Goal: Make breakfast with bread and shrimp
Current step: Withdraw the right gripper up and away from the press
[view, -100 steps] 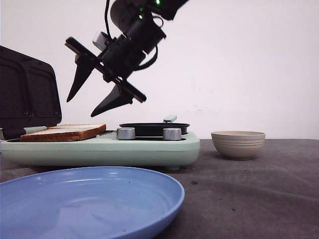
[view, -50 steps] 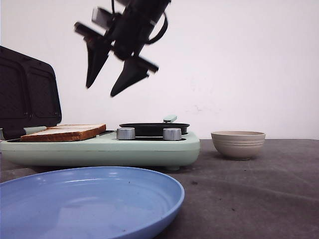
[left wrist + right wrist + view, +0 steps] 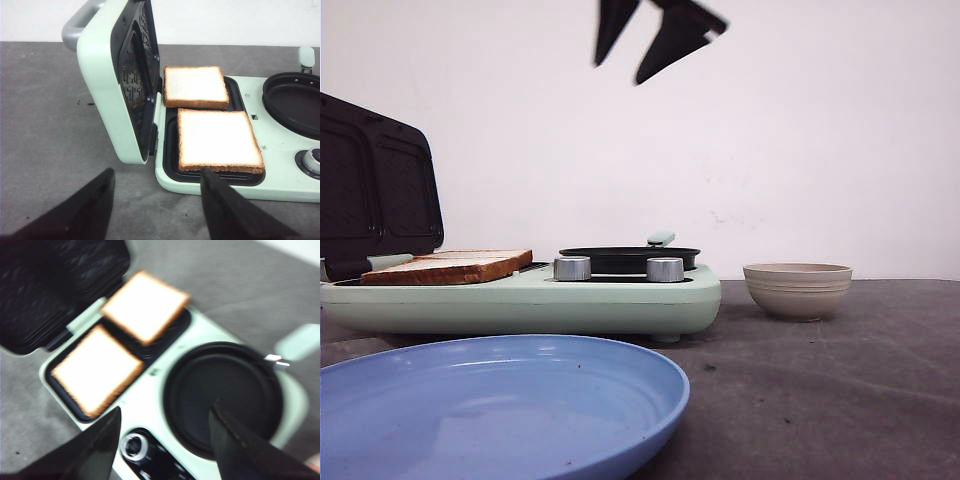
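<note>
Two slices of white bread lie side by side in the open sandwich maker's tray: one (image 3: 218, 139) nearer, one (image 3: 195, 85) behind it. They also show in the right wrist view (image 3: 97, 367) (image 3: 145, 305) and edge-on in the front view (image 3: 450, 265). My right gripper (image 3: 620, 70) is open and empty, high above the appliance; in its own blurred view (image 3: 166, 410) it hangs over the knob and round pan. My left gripper (image 3: 157, 171) is open and empty, low beside the appliance's left end. No shrimp is in view.
The mint-green appliance (image 3: 520, 300) has its dark lid (image 3: 375, 190) standing open, a round black pan (image 3: 630, 258) and two silver knobs (image 3: 573, 268). A beige bowl (image 3: 798, 288) stands to its right, its inside hidden. A blue plate (image 3: 500, 400) lies in front.
My right gripper has risen and moved right, from just above the bread to the top of the front view, staying open. The bread has not moved.
</note>
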Available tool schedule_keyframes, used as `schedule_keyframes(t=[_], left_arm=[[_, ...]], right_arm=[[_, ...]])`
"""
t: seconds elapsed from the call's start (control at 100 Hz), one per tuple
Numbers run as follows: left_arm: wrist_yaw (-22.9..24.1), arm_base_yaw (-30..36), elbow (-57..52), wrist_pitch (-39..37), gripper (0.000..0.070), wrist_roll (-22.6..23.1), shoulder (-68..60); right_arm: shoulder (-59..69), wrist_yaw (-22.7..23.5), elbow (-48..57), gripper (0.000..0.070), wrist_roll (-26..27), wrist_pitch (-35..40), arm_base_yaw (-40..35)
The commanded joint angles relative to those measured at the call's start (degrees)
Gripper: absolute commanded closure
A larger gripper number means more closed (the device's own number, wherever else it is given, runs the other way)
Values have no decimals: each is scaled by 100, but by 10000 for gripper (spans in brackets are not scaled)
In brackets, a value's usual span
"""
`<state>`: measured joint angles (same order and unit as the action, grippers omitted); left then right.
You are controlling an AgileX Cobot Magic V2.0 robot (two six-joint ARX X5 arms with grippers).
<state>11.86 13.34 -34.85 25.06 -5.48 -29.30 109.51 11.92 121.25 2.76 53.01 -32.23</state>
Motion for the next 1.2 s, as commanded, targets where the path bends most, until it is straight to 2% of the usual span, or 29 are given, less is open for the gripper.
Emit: schedule_keyframes(t=[0.0,0.15,0.28,0.75,0.87,1.0,1.19], left_arm=[[24,4,-11,-61,416,2,-17],[24,4,-11,-63,416,-20,-17],[26,4,-11,-63,416,-22,-17],[26,4,-11,-63,416,-175,-17],[24,4,-11,-63,417,-173,-20],[26,7,-11,-57,417,-170,-20],[24,7,-11,-59,417,-168,-17]], right_arm=[[-101,22,129,359,-144,66,44],[-492,83,-114,360,-378,164,297],[-1038,323,-767,362,-503,-79,549],[-4347,433,-5711,363,-505,-2194,1134],[-5169,433,-6815,363,-361,-2710,1241],[-5897,433,-7729,363,-153,-3206,1294],[-6581,306,-8561,363,-42,-3552,1292]])
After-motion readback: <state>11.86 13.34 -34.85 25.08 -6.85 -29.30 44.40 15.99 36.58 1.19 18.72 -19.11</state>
